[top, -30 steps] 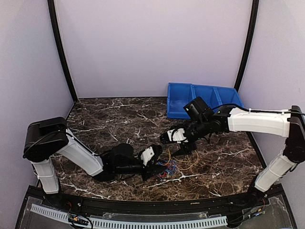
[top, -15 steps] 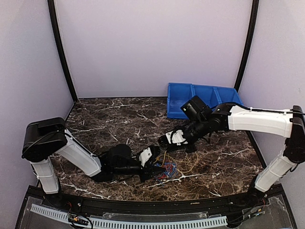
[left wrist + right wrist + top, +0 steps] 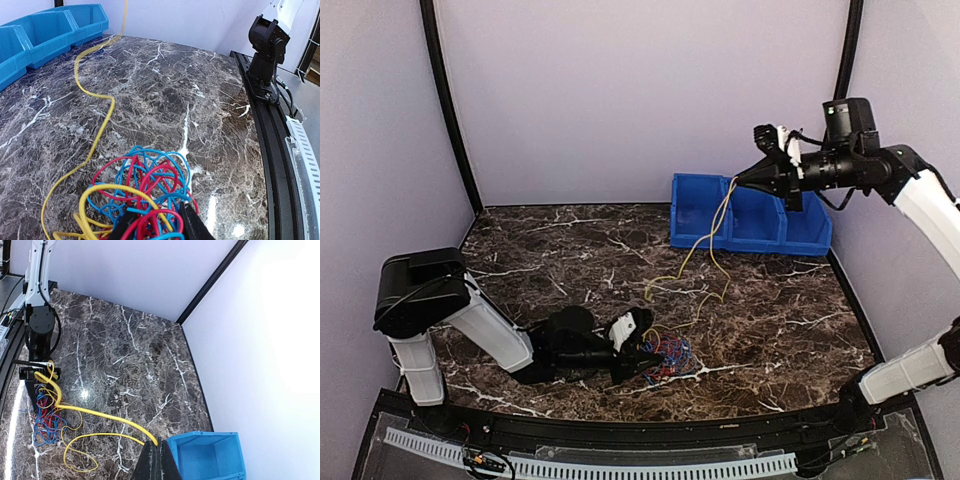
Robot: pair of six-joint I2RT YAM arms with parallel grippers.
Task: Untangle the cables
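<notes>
Cables [image 3: 145, 185] are coming apart: the left hand [image 3: 156, 226], jaws partly closed on the red-blue knot [image 3: 150, 175], is pinning it to the table [image 3: 200, 100], while the right hand [image 3: 157, 452], newly pinched shut on the yellow cable [image 3: 102, 130], is hauling it up over the bins [image 3: 750, 215].

The left arm [image 3: 485, 325] has a bulky black box-shaped shoulder housing at the near-left corner of the table [image 3: 570, 250]. Smooth white shells cover its long links, and its black forearm ends in a white-faced wrist. The left hand [image 3: 157, 220] shows two matte black fingers. The right arm [image 3: 928, 203], based at the table's near-right corner, has the same white shells with rounded black joints. A black camera block [image 3: 850, 113] sits on its wrist, with a thin black cable [image 3: 832, 200] looping beneath. The right hand [image 3: 156, 450] is a black tapered wedge.
</notes>
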